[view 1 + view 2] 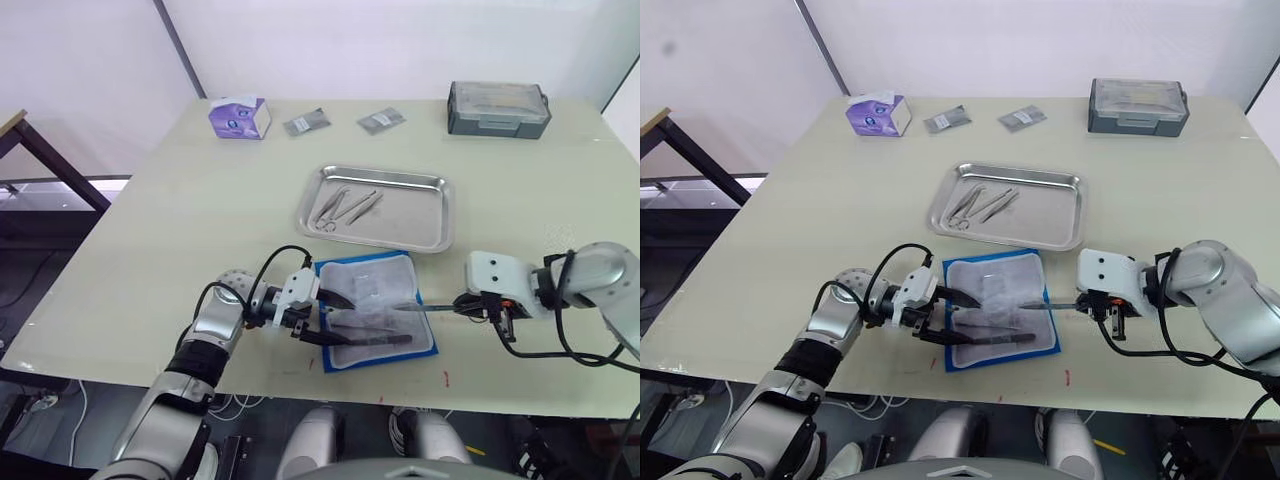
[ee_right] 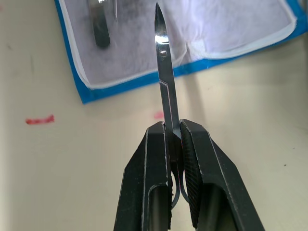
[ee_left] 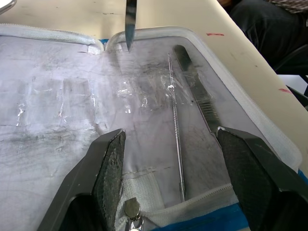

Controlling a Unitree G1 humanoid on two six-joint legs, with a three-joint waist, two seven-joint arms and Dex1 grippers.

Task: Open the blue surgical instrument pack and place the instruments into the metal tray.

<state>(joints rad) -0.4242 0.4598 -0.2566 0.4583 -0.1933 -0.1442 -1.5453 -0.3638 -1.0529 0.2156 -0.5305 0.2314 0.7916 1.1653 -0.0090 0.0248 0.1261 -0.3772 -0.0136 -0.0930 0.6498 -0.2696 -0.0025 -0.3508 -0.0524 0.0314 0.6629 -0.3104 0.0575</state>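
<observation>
Pack [image 1: 375,312] lies unfolded on the counter [image 1: 200,220], just in front of the tray [image 1: 435,215]. A few instruments [image 1: 345,207] already rest in the tray. Right tool [image 2: 173,139] pinches a pair of scissors [image 2: 162,72], its tip over the pack's edge; it has yet to reach the tray. Left tool [image 3: 168,159] is spread over the pack, where a thin probe [image 3: 176,125] and a flat handle [image 3: 197,98] still wait. Task partly done.

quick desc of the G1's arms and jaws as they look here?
Both arms have silver-grey metallic shells with looping black cables. The left gripper and right gripper each sit on a white wrist block; the right block has a small orange mark. The jaws are two black tapered fingers with textured inner pads.
</observation>
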